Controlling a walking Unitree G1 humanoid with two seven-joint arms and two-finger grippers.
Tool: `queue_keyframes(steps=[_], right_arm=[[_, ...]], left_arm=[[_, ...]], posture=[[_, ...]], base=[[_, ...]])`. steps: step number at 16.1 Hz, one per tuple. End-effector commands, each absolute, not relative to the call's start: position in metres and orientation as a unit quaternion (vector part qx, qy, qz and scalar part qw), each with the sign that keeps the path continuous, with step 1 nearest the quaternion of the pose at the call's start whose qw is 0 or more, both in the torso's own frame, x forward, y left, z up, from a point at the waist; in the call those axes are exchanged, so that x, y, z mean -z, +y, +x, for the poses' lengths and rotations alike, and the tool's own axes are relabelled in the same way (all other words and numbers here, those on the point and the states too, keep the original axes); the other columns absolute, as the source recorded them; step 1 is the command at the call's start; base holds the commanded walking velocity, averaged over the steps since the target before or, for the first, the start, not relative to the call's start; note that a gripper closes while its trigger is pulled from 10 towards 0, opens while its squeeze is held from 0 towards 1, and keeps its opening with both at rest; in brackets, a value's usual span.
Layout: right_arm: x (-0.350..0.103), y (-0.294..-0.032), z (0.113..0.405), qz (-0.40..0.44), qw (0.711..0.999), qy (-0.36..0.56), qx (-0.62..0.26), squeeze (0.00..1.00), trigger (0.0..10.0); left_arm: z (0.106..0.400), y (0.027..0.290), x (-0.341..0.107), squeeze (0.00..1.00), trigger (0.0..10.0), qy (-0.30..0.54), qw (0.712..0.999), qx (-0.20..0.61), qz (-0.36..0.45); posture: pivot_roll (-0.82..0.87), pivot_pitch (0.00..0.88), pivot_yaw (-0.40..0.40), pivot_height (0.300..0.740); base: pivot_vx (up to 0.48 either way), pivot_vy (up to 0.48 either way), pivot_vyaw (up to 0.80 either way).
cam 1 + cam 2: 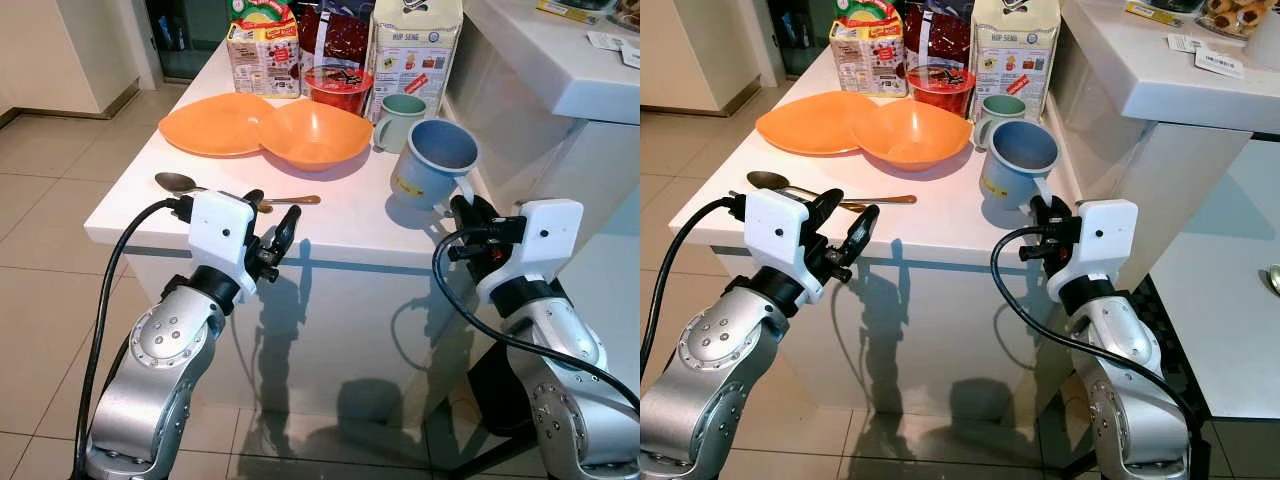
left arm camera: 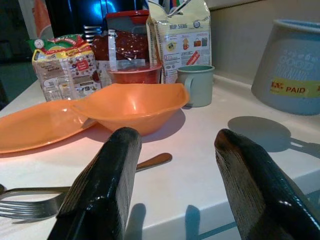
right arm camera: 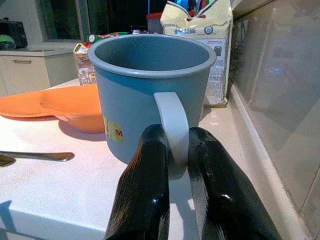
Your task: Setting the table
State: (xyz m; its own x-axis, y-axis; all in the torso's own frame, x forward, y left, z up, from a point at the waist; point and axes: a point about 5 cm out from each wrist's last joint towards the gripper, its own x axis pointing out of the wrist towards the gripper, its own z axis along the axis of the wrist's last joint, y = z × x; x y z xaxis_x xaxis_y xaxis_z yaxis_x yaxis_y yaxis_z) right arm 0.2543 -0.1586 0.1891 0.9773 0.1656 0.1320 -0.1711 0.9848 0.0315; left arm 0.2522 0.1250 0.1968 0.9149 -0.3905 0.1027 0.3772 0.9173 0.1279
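Right gripper (image 3: 177,165) jaws clamped on blue mug (image 1: 435,160) handle, left gripper (image 1: 270,222) jaws apart

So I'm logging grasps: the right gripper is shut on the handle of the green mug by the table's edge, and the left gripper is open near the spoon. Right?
Not quite: the right gripper is shut on the handle of the blue mug, not the green one, as the right wrist view shows. The left gripper is indeed open near the spoon.

Spoon and fork before bowl (image 1: 313,133)
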Motion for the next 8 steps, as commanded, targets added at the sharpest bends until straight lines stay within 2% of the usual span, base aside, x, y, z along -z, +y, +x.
queue_keyframes(steps=[1,8], right_arm=[[-0.1933,-0.1624,0.2525,0.018,0.994,-0.069,-0.077,0.00,10.0],[-0.1929,-0.1619,0.2528,0.020,0.995,-0.068,-0.076,0.00,10.0]], left_arm=[[0.2526,0.1231,-0.1947,0.00,10.0,-0.061,0.977,0.198,0.054],[0.2534,0.1232,-0.1960,0.00,10.0,-0.063,0.976,0.199,0.054]], posture=[[0.06,0.000,-0.034,0.740],[0.06,0.000,-0.033,0.740]], base=[[0.000,0.000,0.00],[-0.321,0.000,0.00]])
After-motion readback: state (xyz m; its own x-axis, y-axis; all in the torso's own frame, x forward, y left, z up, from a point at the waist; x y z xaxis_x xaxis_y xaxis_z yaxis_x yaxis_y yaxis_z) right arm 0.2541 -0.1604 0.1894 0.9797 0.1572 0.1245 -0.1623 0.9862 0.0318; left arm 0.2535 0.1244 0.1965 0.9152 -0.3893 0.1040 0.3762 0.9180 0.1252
